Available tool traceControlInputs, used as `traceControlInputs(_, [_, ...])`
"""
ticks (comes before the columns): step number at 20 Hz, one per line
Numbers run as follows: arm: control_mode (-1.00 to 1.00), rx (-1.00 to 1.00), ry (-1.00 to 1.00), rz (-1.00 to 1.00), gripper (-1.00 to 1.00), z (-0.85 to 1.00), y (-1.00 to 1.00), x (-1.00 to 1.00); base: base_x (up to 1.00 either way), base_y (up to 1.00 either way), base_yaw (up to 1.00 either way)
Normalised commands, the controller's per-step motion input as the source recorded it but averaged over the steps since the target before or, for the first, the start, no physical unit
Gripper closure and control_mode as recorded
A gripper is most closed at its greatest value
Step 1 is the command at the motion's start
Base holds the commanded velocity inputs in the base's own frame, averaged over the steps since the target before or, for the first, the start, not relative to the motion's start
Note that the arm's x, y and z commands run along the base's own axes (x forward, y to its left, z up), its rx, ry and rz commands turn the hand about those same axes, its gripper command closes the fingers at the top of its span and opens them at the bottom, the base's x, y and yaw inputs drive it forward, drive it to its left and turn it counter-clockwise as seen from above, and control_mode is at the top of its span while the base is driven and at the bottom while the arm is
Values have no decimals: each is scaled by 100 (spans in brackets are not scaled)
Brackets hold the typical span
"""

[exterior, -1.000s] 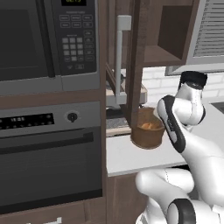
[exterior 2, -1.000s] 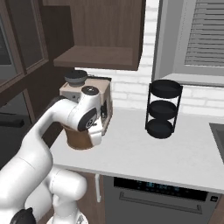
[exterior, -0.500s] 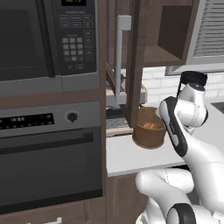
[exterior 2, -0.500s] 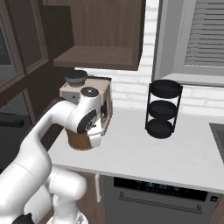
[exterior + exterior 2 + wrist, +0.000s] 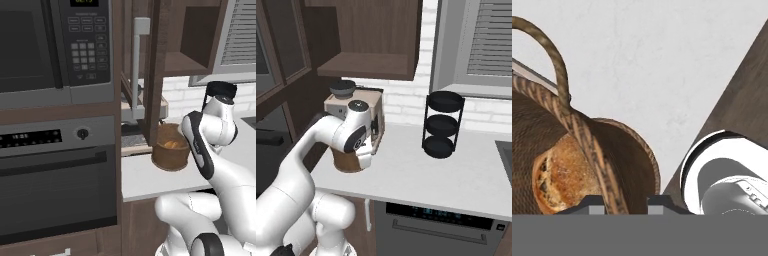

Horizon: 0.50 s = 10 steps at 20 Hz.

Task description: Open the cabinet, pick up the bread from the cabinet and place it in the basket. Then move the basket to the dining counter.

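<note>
One bread lies inside the basket, which stands on the white desk just beside the open door of the cabinet. In the hand view the two fingers straddle the basket's rim, one tip inside the wall and one outside, pinching the woven wall just beside a loop handle. The gripper itself sits low over the basket, on the side away from the cabinet door.

The basket looks stiff enough to lift by its wall, but the weave is thin and ridged, so a pinch on the rim may let it tilt or swing; taking hold close to the handle, where the rim is reinforced, seems the safer place. With only a small bun in it the load is probably light, and the bun could roll if the basket tips.

Compared with a second ago, the basket has shifted slightly away from the cabinet door along the desk, and the arm has moved with it.
</note>
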Motion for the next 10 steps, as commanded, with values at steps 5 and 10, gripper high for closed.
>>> traceControlInputs(5, [100,1,-5,0,100,0,0,-28,-40,-11,-1])
traceControlInputs(10, [100,0,0,0,100,0,0,0,-37,-41,-33])
